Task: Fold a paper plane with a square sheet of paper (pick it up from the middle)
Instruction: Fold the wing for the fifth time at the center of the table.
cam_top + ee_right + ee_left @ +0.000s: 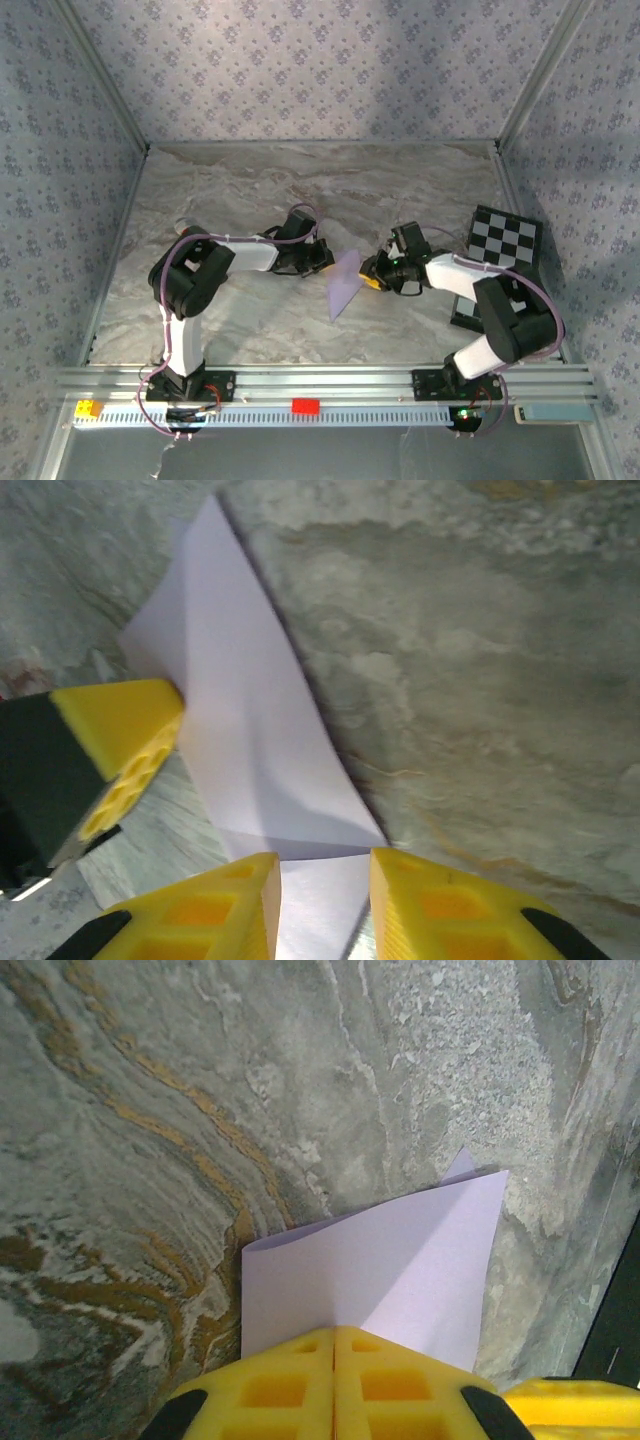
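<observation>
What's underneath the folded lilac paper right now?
Marble-patterned tabletop shows all around the folded lilac paper; the patch directly beneath it is covered, so unseen.

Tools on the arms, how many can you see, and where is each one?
2. The left tool is at the left edge of the lilac paper mid-table, shut on it. The right tool is at the paper's right edge, jaws parted around it.
</observation>
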{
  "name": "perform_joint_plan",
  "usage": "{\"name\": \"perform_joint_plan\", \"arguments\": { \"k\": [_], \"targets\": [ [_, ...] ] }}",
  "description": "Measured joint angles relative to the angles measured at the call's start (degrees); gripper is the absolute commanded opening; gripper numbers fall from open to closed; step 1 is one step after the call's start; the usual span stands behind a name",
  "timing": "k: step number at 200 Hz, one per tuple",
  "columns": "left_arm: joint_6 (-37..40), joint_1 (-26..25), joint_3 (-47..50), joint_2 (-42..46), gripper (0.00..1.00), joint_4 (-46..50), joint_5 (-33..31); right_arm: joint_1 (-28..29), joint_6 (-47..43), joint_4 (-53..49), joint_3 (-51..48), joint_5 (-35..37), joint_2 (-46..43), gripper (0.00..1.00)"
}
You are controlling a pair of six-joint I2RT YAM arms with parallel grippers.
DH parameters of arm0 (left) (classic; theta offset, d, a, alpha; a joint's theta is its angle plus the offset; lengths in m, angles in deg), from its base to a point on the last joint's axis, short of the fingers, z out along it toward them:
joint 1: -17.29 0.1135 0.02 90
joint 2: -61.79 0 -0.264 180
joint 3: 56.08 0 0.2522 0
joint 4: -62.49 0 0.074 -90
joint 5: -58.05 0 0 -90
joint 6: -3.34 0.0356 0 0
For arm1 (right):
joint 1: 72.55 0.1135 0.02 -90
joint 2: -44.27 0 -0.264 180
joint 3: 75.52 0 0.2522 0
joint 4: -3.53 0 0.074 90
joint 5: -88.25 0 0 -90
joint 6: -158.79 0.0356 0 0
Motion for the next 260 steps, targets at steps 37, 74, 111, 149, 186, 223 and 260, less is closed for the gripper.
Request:
{"name": "perform_joint_plan", "arguments": {
  "k": [37,74,111,149,186,223,260],
  "targets": [
    [0.70,0.00,0.00,0.00,0.07,0.00,0.11,-0.02,-6.01,-3.69,3.32,-1.11,3.30,0.31],
    [0.85,0.09,0.00,0.00,0.07,0.02,0.26,-0.59,-10.25,-5.81,6.38,-0.81,5.73,0.31],
    [0.96,0.11,0.00,0.00,0.07,0.02,0.39,-1.68,-12.94,-7.85,9.11,-1.90,9.05,0.30],
    [1.03,0.17,0.00,0.00,0.06,0.02,0.44,-2.45,-14.43,-8.02,9.51,-4.85,9.88,0.26],
    [1.03,0.37,0.04,0.00,0.07,0.04,0.90,-2.32,-14.34,-5.40,9.51,-8.11,10.21,0.25],
    [1.03,0.37,0.09,0.00,0.07,0.02,1.05,-2.78,-14.32,-4.02,9.49,-9.60,10.19,0.27],
    [1.05,0.37,0.09,0.00,0.07,0.02,1.05,-3.43,-15.13,-2.25,9.49,-12.59,10.36,0.30]
  ]
}}
